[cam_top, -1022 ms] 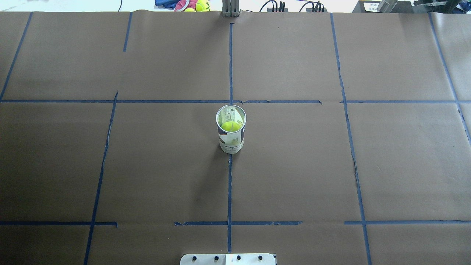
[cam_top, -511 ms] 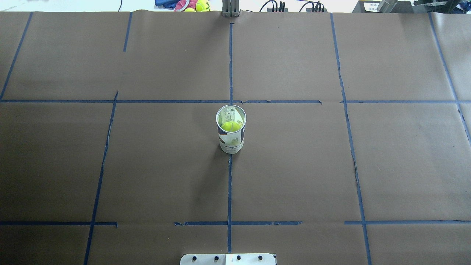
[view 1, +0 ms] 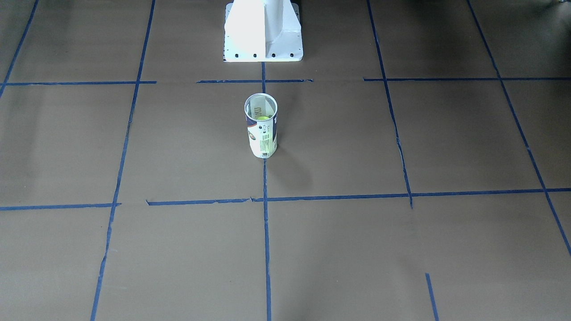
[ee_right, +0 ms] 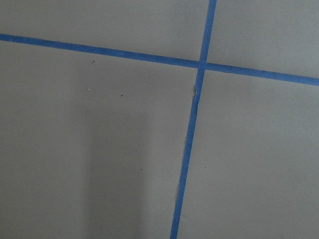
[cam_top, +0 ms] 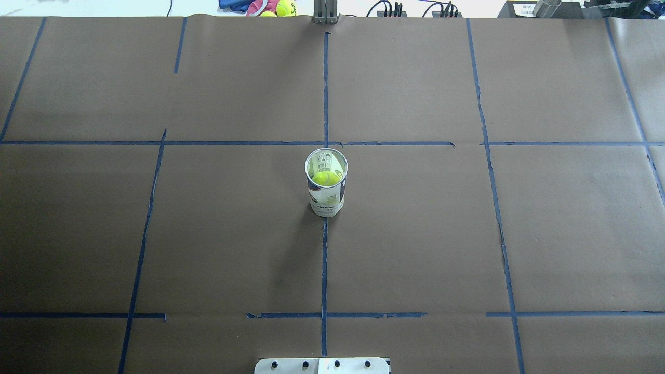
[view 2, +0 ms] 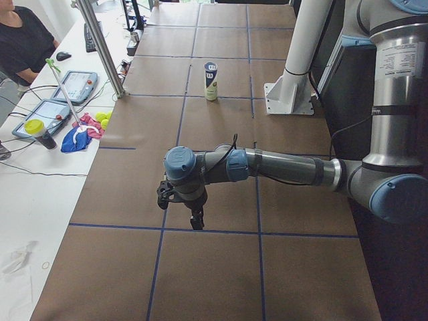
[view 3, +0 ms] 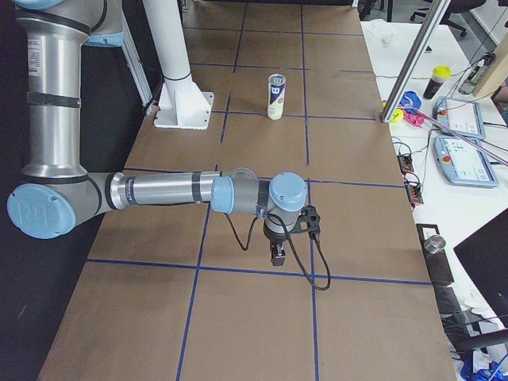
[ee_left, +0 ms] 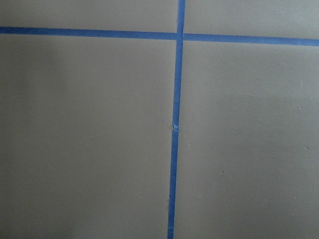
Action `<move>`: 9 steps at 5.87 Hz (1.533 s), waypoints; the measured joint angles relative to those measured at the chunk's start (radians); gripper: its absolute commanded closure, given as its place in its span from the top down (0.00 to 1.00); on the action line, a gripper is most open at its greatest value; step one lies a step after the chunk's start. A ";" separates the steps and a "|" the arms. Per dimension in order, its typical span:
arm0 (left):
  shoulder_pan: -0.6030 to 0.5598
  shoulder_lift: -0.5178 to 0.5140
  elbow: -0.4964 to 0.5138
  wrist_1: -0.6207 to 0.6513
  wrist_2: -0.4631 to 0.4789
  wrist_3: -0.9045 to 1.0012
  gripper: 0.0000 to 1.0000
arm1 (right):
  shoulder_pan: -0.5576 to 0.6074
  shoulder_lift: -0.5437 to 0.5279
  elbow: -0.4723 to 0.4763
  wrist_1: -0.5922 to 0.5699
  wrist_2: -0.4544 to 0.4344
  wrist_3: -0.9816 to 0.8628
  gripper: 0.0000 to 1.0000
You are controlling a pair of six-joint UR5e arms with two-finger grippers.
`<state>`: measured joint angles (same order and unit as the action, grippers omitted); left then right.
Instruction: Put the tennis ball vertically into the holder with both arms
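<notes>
Overhead exterior, barcode-labelled holder (cam_top: 326, 197); tennis ball (cam_top: 326, 178) inside

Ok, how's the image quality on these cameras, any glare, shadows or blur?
Front-facing view: the white pedestal base is blown out, and the holder throws a soft shadow toward the lower right. Overhead view: the tennis ball reads crisp inside the holder. Right wrist view: a dim shadow band at lower left beside the blue tape; both wrist views look soft.
</notes>
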<state>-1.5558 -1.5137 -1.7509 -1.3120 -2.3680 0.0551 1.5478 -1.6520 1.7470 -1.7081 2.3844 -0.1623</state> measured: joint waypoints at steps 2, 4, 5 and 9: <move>-0.001 -0.002 0.036 -0.021 0.001 0.081 1.00 | -0.001 -0.001 -0.001 0.003 0.004 0.000 1.00; -0.007 -0.008 0.070 -0.025 0.000 0.114 1.00 | -0.001 -0.001 -0.001 0.004 0.004 0.001 1.00; -0.009 -0.009 0.066 -0.023 -0.003 0.118 1.00 | -0.001 0.000 0.000 0.004 0.005 0.001 1.00; -0.014 0.005 0.057 -0.028 -0.007 0.112 1.00 | -0.001 0.002 -0.002 0.002 -0.003 0.017 1.00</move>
